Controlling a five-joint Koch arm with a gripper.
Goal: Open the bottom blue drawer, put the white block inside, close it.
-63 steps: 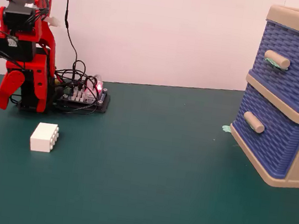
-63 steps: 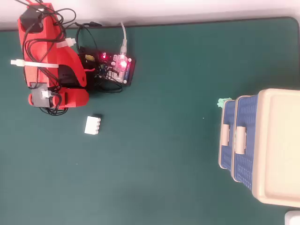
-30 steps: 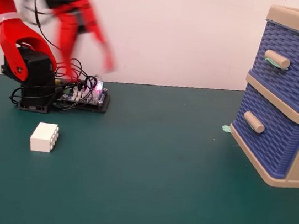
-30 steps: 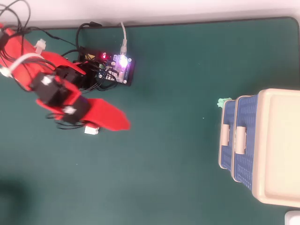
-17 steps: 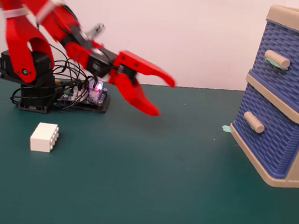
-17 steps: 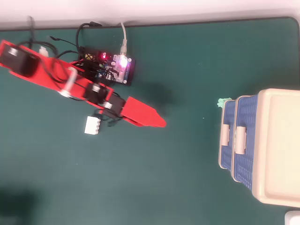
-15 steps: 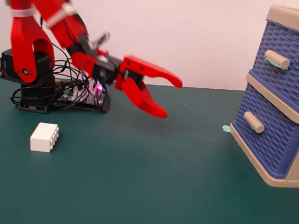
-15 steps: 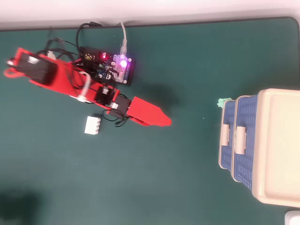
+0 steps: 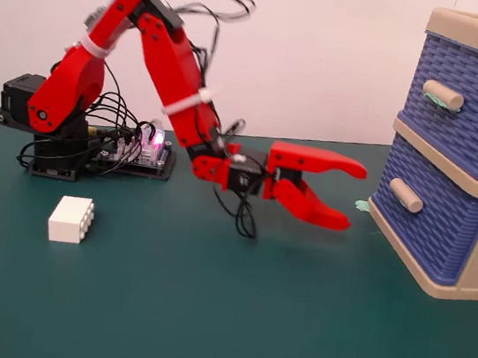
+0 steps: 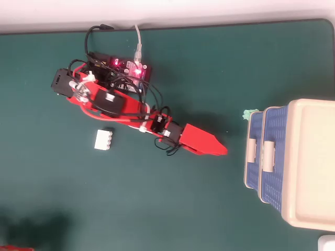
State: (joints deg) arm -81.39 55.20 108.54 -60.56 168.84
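The red arm reaches low toward the beige cabinet (image 9: 474,283), gripper (image 9: 357,196) jaws apart and empty, the bottom blue drawer (image 9: 433,224) shut, the white block (image 9: 70,219) at left.

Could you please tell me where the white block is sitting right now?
In the fixed view the white block lies on the green table at lower left, in front of the arm's base, well apart from the open gripper.

In the fixed view, white block (image 9: 70,219) lies left, end effector (image 9: 357,196) centre, cabinet (image 9: 476,266) right.
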